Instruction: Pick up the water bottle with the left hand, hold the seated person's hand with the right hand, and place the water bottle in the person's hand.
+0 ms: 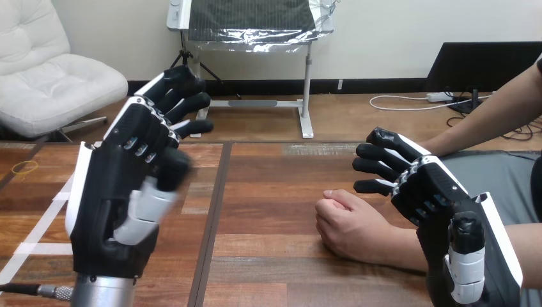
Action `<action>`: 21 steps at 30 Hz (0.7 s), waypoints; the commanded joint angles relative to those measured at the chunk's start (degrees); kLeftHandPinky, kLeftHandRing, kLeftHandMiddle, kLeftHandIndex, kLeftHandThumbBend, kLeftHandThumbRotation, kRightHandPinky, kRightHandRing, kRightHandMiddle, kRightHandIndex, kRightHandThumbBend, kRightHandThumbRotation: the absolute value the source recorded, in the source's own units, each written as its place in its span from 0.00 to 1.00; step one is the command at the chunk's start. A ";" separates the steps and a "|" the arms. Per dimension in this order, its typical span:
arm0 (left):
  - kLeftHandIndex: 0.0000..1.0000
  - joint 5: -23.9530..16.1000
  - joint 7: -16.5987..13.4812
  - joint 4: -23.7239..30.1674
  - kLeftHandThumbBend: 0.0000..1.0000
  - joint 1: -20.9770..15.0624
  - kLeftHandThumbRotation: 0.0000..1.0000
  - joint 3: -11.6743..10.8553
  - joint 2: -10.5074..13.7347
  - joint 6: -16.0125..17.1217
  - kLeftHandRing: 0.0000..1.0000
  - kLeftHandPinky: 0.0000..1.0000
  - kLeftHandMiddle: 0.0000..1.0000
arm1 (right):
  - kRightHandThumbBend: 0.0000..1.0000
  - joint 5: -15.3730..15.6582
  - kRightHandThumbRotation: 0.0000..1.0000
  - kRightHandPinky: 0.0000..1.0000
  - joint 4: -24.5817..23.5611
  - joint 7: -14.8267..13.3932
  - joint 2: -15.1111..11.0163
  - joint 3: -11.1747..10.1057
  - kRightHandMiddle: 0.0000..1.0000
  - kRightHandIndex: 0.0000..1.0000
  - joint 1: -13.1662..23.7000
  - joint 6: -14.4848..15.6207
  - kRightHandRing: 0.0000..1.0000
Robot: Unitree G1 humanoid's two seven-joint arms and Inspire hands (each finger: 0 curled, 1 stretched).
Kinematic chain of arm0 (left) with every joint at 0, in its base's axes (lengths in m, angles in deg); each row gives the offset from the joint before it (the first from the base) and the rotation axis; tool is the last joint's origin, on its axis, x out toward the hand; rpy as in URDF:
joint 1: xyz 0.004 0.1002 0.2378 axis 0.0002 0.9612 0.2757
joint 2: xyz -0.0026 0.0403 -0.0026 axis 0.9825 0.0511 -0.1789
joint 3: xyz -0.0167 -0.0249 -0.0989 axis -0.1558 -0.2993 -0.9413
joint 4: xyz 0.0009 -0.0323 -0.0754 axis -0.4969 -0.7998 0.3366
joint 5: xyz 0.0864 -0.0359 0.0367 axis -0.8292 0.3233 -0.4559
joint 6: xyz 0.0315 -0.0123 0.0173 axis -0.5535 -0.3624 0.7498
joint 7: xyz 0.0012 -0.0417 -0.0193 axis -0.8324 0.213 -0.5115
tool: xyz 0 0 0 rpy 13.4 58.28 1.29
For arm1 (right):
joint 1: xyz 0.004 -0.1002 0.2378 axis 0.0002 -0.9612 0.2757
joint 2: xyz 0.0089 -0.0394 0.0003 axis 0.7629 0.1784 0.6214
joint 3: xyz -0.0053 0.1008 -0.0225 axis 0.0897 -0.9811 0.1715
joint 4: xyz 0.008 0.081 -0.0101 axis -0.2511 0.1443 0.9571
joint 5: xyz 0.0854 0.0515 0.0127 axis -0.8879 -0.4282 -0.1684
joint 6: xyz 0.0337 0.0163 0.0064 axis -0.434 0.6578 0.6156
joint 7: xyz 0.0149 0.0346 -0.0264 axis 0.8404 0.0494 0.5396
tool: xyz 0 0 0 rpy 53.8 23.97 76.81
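- The black-and-white jointed fingers of my left hand are loosely straight, gripping nothing, raised above the brown wooden worktop.
- My right hand is open too, its fingers spread well higher than the person's closed hand, which rests on the worktop; they do not touch.

Loose fist of the person's hand, resting on the table, right of centre

What we count
Two robot hands, the left hand at nine o'clock and the right hand at three; one person's hand at four; one table.
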 commanded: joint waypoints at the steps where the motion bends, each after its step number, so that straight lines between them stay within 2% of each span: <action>1: 0.80 -3.80 -1.80 0.30 1.00 -2.54 0.03 -0.71 -0.38 2.36 0.78 0.63 0.82 | 0.88 -0.35 0.98 0.70 -3.00 -0.15 -0.41 -0.14 0.80 0.82 2.78 -0.07 0.79; 6: 0.82 -6.61 -3.61 0.39 1.00 -2.56 0.01 -1.01 -0.30 2.51 0.80 0.61 0.85 | 0.88 -0.17 0.98 0.70 -3.05 -0.16 -0.39 -0.13 0.80 0.82 2.73 -0.03 0.79; 13: 0.86 -12.58 -6.86 -1.17 1.00 -3.52 0.00 -3.24 0.77 4.01 0.84 0.62 0.88 | 0.88 -0.13 0.98 0.70 -3.09 -0.15 -0.37 -0.03 0.80 0.82 2.65 -0.02 0.79; 19: 0.88 -15.15 -9.22 -3.14 1.00 -4.77 0.00 -5.43 1.54 5.22 0.86 0.64 0.89 | 0.88 -0.14 0.98 0.70 -3.09 -0.16 -0.34 -0.04 0.80 0.82 2.66 -0.08 0.79; 21: 0.88 -15.56 -9.81 -3.68 1.00 -4.97 0.00 -5.94 1.80 5.34 0.87 0.69 0.89 | 0.88 -0.13 0.98 0.70 -3.05 -0.16 -0.34 -0.05 0.80 0.82 2.66 -0.11 0.79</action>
